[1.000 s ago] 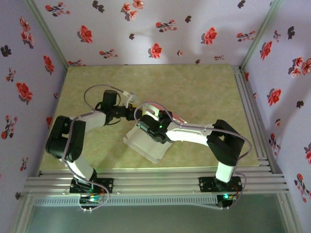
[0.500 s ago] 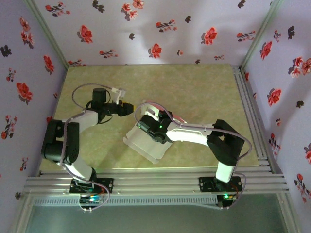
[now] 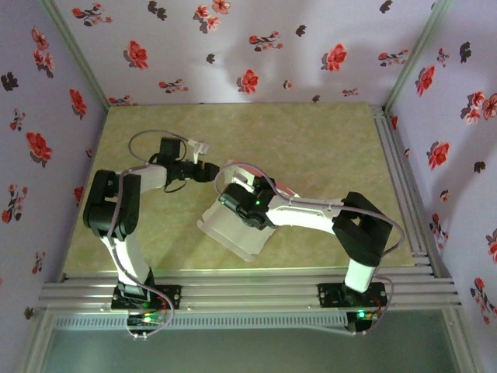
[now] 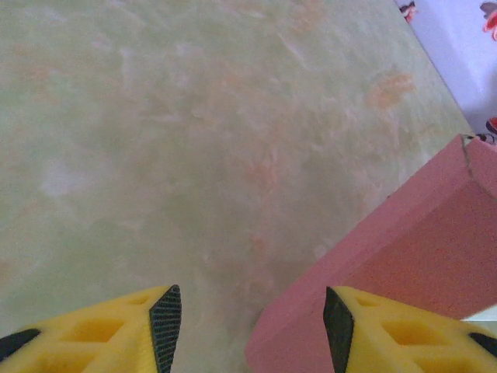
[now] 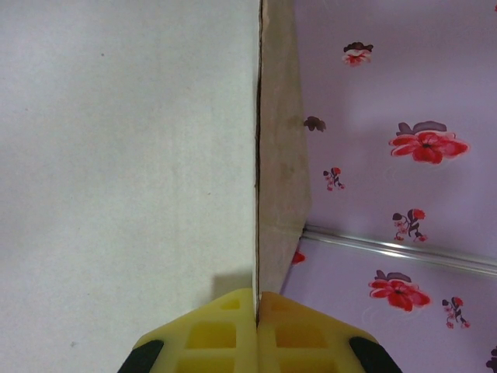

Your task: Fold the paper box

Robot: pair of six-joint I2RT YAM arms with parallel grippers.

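Observation:
The paper box (image 3: 231, 231) stands partly folded near the table's middle, pale grey-white outside. My right gripper (image 3: 234, 196) is shut on one of its upright card edges. In the right wrist view the fingertips (image 5: 257, 299) pinch that thin edge, with a white panel (image 5: 116, 155) to the left and the mottled table top to the right. My left gripper (image 3: 210, 169) hovers just up-left of the box. In its wrist view the gripper (image 4: 252, 326) is open, and a salmon pink panel (image 4: 404, 256) pokes its corner into the gap beside the right fingertip (image 4: 338, 326).
An olive mottled mat (image 3: 311, 148) covers the table. Aluminium rails run along the right side (image 3: 400, 186) and the near edge (image 3: 248, 287). Floral walls (image 3: 248, 47) close in the back and both sides.
The left gripper has drawn back up and to the left, away from the box, and its jaws stand a little wider. The right gripper and the box have not moved.

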